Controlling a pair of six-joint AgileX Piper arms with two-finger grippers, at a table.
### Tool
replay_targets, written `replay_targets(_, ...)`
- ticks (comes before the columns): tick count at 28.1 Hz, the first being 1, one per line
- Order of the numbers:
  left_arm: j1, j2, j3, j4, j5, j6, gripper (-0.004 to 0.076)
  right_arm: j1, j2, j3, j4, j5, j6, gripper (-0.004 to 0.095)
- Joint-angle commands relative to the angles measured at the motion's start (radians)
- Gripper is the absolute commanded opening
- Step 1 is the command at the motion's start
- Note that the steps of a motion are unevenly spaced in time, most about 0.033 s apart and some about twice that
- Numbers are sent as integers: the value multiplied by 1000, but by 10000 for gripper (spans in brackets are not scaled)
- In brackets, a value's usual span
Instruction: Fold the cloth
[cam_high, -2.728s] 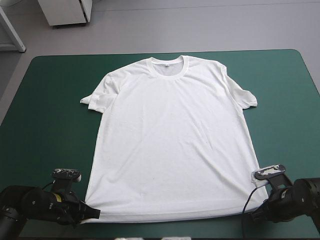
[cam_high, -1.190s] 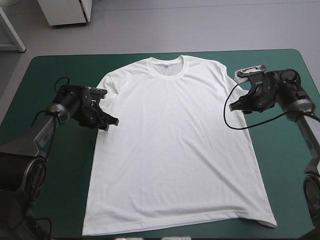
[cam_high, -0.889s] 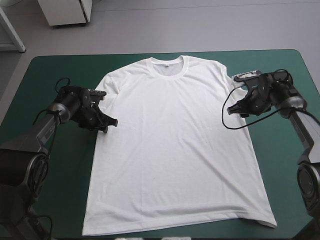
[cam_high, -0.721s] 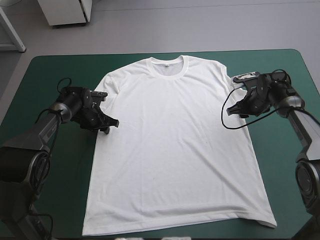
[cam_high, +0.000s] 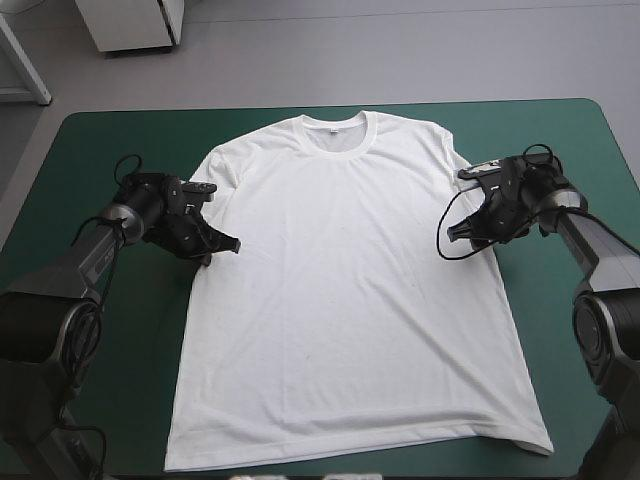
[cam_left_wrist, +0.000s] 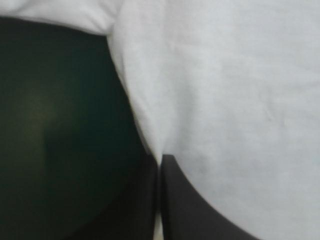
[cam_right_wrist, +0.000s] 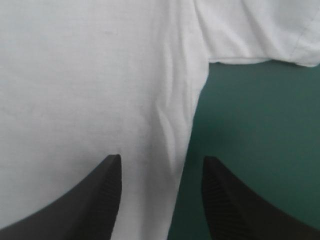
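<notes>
T-shirt (cam_high: 340, 290) spread flat on bench (cam_high: 90, 150) | left end effector (cam_left_wrist: 160, 160) closed, pinching its side edge | right end effector (cam_right_wrist: 161, 165) open, straddling the opposite side edge

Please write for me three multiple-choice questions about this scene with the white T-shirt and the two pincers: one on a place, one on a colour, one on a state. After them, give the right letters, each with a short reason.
1. Where is the right pincer?
A) over the collar
B) astride the side edge of the T-shirt, just below the sleeve
C) at the bottom hem

2. What colour is the table cover?
A) teal-green
B) red
C) yellow

3. In what state is the left pincer?
A) wide open
B) shut on the T-shirt's edge
C) out of view

Answers:
1 B: in the right wrist view the side edge runs between its open fingers, with the sleeve ahead.
2 A: teal-green shows all around the shirt.
3 B: in the left wrist view its fingers meet in one arch where the edge enters.
</notes>
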Motion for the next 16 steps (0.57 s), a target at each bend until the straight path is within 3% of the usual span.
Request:
replay_targets(1, -5, -30, -17, 2, 5, -1, -9, -2, -23, -30, 5, -20, -3, 467)
replay_targets(6, -5, -30, -17, -2, 4, -1, -9, -2, 8, -32, 29, -24, -3, 376)
replay_targets(9, -5, -30, -17, -2, 4, -1, -9, -2, 21, -32, 42, -26, -3, 278)
replay_targets(14, -5, -30, -17, -2, 7, 1, -9, -2, 46, -32, 90, -20, -4, 8)
replay_targets(16, -5, -37, -25, -2, 14, 9, -9, -2, 47, -32, 108, -24, -20, -16)
